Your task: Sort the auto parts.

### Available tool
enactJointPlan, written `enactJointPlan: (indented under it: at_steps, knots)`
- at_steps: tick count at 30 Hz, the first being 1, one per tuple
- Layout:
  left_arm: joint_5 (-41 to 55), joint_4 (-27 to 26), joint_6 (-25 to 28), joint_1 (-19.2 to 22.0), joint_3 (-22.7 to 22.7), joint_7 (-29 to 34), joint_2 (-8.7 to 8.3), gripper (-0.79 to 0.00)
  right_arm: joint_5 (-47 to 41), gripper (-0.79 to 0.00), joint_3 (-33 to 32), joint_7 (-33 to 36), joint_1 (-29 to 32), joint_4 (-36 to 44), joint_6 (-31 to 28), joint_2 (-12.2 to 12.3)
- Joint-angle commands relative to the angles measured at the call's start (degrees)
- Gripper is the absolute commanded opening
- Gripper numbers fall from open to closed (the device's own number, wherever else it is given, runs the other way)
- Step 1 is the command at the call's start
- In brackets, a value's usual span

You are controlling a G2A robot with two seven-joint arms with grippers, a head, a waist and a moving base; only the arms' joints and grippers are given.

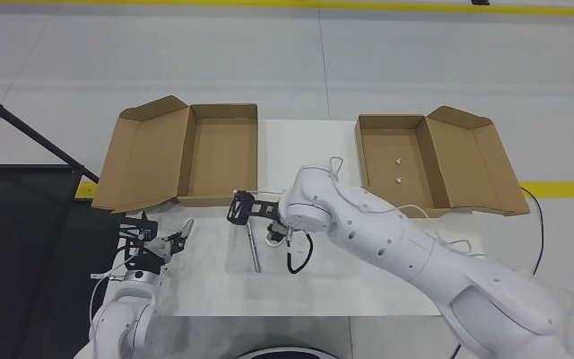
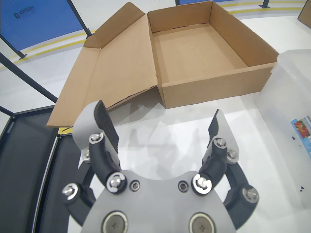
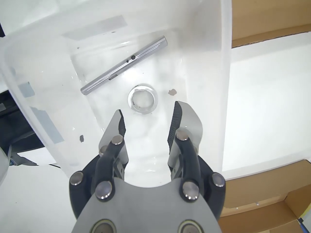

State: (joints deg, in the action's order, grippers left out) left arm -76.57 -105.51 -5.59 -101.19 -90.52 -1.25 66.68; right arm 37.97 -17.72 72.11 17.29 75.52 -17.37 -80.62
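A clear plastic bin [image 3: 226, 49] holds a metal rod [image 3: 125, 65] and a metal ring [image 3: 142, 99]. My right gripper [image 3: 148, 115] hangs open just above the bin, its tips close to the ring, with nothing between them. In the top view the rod [image 1: 252, 244] lies at the table's middle, beside the right arm. My left gripper [image 2: 158, 115] is open and holds nothing, high over the white table near its left front corner [image 1: 179, 235]. It faces an empty cardboard box [image 2: 201, 49]. Two small parts [image 1: 396, 170] lie in the right cardboard box [image 1: 372, 179].
The left box [image 1: 220, 157] and the right box both have their lids folded outward at the back of the table. The clear bin's wall [image 2: 286, 112] stands close to the left gripper's side. A black panel [image 2: 21, 151] borders the table's left edge.
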Motion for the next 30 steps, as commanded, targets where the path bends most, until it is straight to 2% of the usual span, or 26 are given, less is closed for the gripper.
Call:
enactJointPlan:
  at_steps: [1, 4, 15, 30]
  knots:
    - [0.0, 0.0, 0.0, 0.0, 0.0, 0.0, 0.0, 0.0, 0.74, -0.397, 0.69, -0.09, 0.01, -1.37, 0.66, -0.75]
    - [0.0, 0.0, 0.0, 0.0, 0.0, 0.0, 0.0, 0.0, 1.05, -0.428, 1.6, -0.61, 0.14, -3.54, 0.81, -2.1]
    - [0.0, 0.0, 0.0, 0.0, 0.0, 0.0, 0.0, 0.0, 1.48, -0.456, 3.36, 0.55, 0.08, -11.63, 2.02, -6.49]
    - [0.0, 0.0, 0.0, 0.0, 0.0, 0.0, 0.0, 0.0, 2.01, -0.61, 3.34, 0.72, 0.22, -19.31, 1.44, -10.7]
